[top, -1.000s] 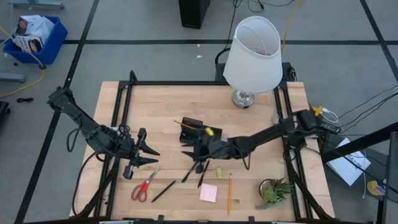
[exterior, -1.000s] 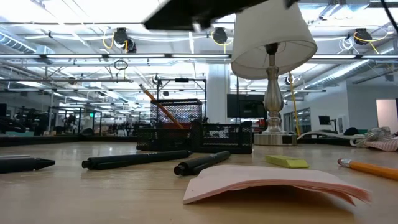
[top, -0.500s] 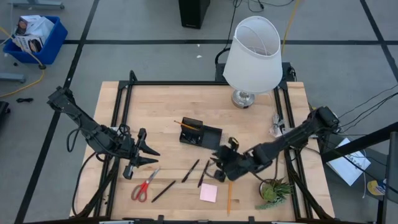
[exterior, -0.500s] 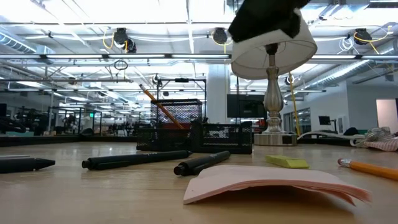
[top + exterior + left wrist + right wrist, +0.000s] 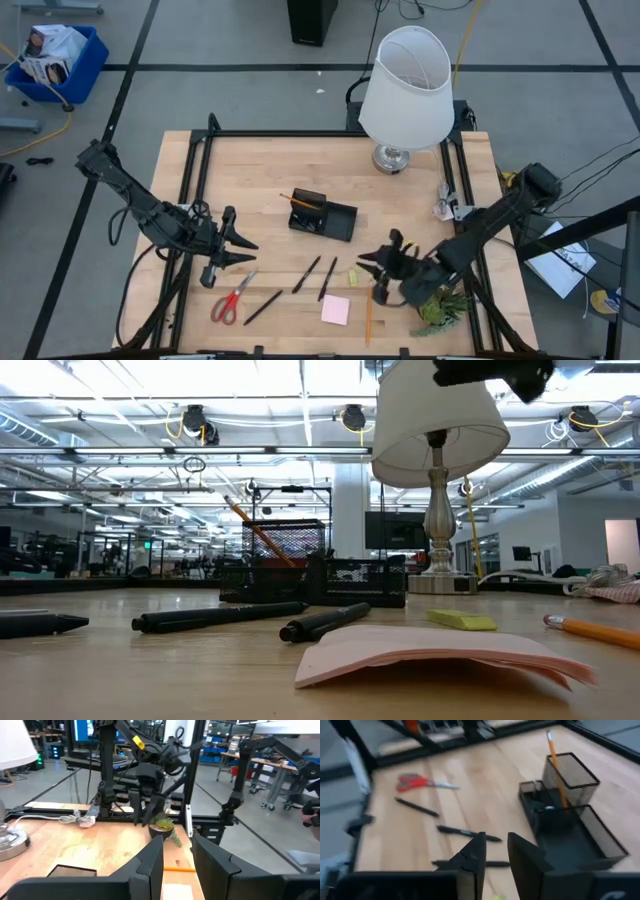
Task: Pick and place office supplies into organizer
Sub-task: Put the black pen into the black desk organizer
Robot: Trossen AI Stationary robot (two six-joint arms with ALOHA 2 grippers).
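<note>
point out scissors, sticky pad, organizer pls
scissors (image 5: 231, 301): high view, on the red handles, near the table's front left.
sticky pad (image 5: 335, 310): high view, middle of the pink square.
organizer (image 5: 340, 222): high view, on the low black compartment beside the taller section.

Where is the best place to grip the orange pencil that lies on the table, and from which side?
Probably at mid-shaft, from straight above. The orange pencil lies flat beside the pink sticky-note pad, so the right pincer should set its fingers across the thin shaft.
</note>
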